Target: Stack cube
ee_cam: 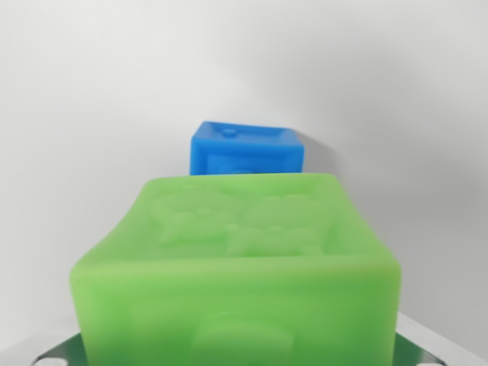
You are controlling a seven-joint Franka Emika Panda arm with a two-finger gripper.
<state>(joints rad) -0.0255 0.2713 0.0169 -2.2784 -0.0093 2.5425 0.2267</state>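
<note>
Close to the wrist camera, translucent green embossed rubbery cube (240, 282), smaller blue embossed cube (245, 149) behind it on white surface (76, 114), gripper fingers partly seen, grip state unclear.

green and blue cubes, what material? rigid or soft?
The translucent green cube with embossed figures looks like soft silicone or rubbery plastic: light glows through its rounded edges and the finish is matte. The smaller-looking blue cube behind it seems the same moulded material but more opaque, with raised relief on its top. Softness is a guess from looks alone.
</note>
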